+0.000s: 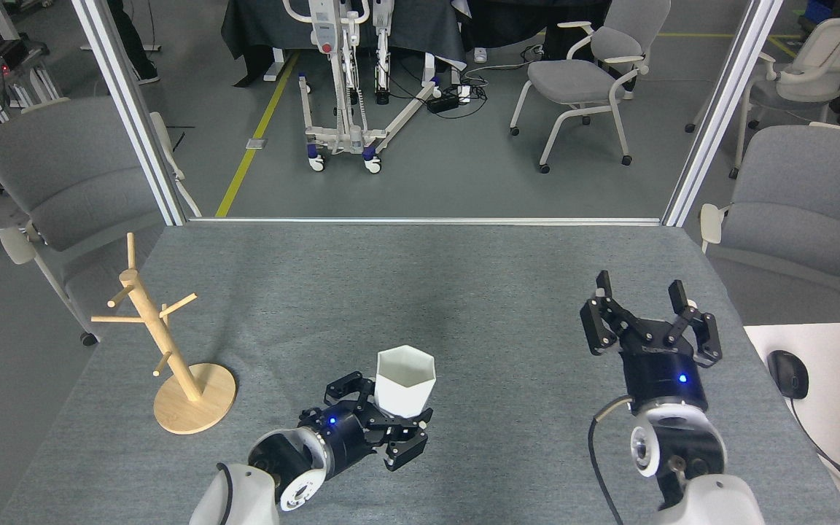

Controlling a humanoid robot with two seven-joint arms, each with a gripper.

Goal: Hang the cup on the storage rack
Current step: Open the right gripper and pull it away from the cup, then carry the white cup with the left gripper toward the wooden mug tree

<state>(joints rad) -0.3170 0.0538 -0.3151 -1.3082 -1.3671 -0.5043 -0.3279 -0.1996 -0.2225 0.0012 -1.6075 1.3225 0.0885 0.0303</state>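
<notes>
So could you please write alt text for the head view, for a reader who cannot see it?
The robot's left gripper holds a white cup upright above a grey table, with the wooden storage rack standing empty to its left. The right gripper is open and empty, off to the right.

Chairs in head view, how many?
4: one left of the table, one right of it, one on the floor behind, one at the top-right corner. More may be hidden.
</notes>
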